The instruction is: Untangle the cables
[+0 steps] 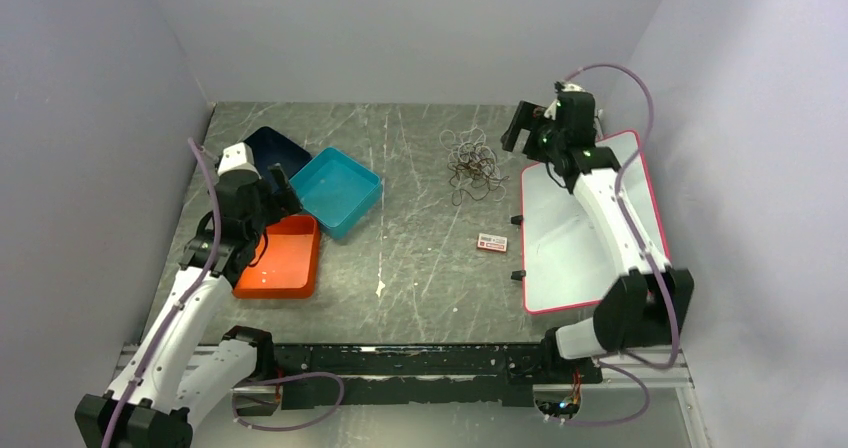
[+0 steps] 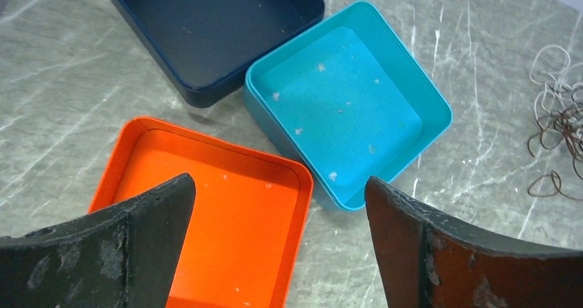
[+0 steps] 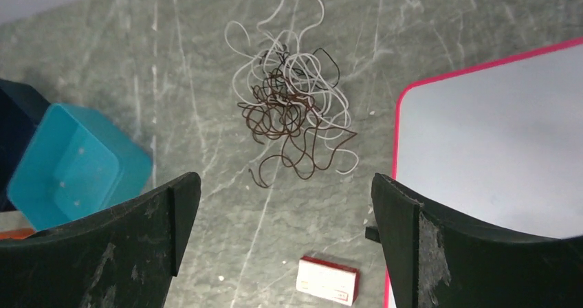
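Altogether: 3 bins (image 1: 335, 186), 1 tangle of cables (image 1: 474, 163), 1 box (image 1: 492, 242).

In your left wrist view the cables (image 2: 558, 119) run off the right edge, navy tray (image 2: 206, 33) cut by the top edge, near end of the orange tray (image 2: 227, 205) hidden behind the left gripper (image 2: 278, 181), in your right wrist view print on the small box (image 3: 328, 279) too small to read, red-rimmed board (image 3: 481, 136) cut off at right.

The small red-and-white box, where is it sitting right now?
In the overhead view the small box lies on the table right of centre, just left of the red-rimmed white board and below the tangle of cables in that picture.
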`<state>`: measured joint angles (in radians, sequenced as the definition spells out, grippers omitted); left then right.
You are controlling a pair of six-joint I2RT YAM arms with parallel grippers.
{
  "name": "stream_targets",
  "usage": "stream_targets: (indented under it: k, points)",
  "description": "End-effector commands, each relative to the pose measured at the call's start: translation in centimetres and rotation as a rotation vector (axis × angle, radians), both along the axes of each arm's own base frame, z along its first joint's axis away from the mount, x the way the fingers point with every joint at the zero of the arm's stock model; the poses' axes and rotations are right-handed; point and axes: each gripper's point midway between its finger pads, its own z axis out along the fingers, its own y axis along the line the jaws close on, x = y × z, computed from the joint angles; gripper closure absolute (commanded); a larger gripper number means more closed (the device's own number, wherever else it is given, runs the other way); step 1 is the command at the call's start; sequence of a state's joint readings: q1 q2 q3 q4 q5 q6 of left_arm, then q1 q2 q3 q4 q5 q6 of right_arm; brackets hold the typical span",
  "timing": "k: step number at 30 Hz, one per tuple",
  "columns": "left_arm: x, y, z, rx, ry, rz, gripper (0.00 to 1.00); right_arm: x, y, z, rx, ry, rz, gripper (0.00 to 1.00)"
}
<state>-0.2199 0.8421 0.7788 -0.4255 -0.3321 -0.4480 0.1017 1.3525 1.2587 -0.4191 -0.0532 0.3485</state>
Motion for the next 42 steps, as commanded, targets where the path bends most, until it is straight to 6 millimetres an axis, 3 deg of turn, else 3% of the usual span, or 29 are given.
stream_targets:
  k: [1, 6, 11, 17, 20, 28, 31, 35, 42]
  points:
    - [0.4, -2.0, -0.5, -0.047, 0.0, -0.092, 0.03, 1.6, 1.7, -3.7, -0.068, 0.142, 0.122, 0.01]
    - [0.2, -1.9, -0.4, -0.064, -0.004, -0.076, 0.05, 4.6, 3.1, -7.8, -0.154, 0.194, 0.083, 0.0]
    - [-0.6, -1.3, 0.6, -0.047, -0.039, -0.065, 0.05, 7.3, 5.7, -11.5, -0.155, 0.226, 0.102, 0.0]
    - [-1.1, 0.2, 1.3, 0.031, -0.037, -0.022, 0.04, 10.6, 6.9, -14.0, -0.17, 0.222, 0.105, 0.0]
    - [-1.1, 0.2, 1.2, 0.03, -0.031, -0.024, 0.05, 12.0, 6.9, -16.1, -0.215, 0.26, 0.099, 0.0]
    - [-0.6, -0.1, 0.8, 0.035, -0.022, -0.04, 0.06, 14.6, 7.4, -18.8, -0.262, 0.294, 0.115, 0.0]
    - [-0.5, -0.3, 0.6, 0.032, -0.009, -0.044, 0.07, 14.9, 7.7, -20.0, -0.289, 0.322, 0.121, 0.01]
    - [-0.5, -0.2, 0.5, 0.032, -0.009, -0.042, 0.07, 14.9, 8.7, -20.8, -0.314, 0.329, 0.151, 0.12]
    - [-0.5, -0.1, 0.4, 0.037, -0.002, -0.038, 0.07, 12.6, 10.3, -21.9, -0.342, 0.372, 0.225, 0.3]
